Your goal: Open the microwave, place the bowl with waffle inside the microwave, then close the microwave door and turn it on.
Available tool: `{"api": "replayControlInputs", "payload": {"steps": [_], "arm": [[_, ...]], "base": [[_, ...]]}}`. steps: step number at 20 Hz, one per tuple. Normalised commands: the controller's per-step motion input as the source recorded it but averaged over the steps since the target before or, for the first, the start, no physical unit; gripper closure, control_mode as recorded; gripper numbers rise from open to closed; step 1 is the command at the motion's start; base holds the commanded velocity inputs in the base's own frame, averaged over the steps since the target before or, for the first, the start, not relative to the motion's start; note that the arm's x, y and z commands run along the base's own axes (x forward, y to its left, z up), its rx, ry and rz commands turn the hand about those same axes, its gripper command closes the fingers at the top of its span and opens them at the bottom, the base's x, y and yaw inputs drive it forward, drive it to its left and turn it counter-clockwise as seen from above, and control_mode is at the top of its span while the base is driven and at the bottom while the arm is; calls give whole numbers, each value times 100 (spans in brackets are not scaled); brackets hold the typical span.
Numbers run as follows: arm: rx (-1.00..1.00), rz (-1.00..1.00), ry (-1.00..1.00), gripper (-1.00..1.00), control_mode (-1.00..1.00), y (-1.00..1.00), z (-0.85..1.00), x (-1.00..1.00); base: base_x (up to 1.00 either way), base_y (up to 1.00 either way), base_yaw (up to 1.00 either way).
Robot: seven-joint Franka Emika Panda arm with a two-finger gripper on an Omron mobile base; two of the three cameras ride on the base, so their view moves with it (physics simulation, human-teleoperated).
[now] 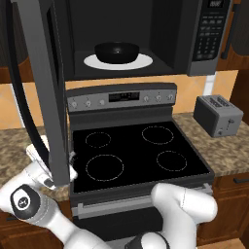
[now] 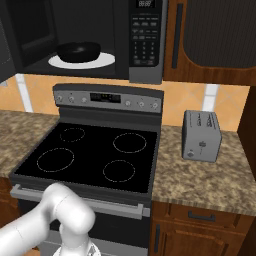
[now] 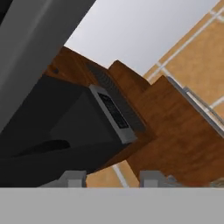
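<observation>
The microwave (image 1: 204, 44) hangs over the stove with its cavity open. Inside, the black bowl (image 1: 116, 51) sits on the white turntable plate (image 1: 141, 62), and the same bowl (image 2: 78, 51) shows from the right side. The waffle is hidden below the bowl's rim. The microwave door (image 1: 41, 87) stands swung out to the left, edge-on to the camera. My wrist (image 1: 36, 163) is low beside the door's bottom corner. In the hand view my gripper (image 3: 113, 178) looks up at the door (image 3: 35, 43) and the microwave's underside (image 3: 57, 127); its fingertips are apart with nothing between them.
A black glass-top stove (image 1: 131, 151) with a dial panel lies below the microwave. A grey toaster (image 1: 218, 115) stands on the granite counter (image 2: 210, 180) to the right. Wooden cabinets (image 2: 210, 35) flank the microwave on the right.
</observation>
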Motion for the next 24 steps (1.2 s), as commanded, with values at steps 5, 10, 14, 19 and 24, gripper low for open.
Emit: {"api": "replayControlInputs", "payload": {"steps": [5,10,14,19,24], "arm": [[-17,-6,0,100,-100,25,14,-11],[-18,0,0,100,-100,0,18,-18],[-19,2,-6,100,-100,0,19,-29],[-15,6,-8,100,-100,0,28,-15],[-2,1,-15,100,-100,0,52,-1]], "base": [[0,0,0],[0,0,0],[0,0,0],[0,0,0],[0,0,0]]}}
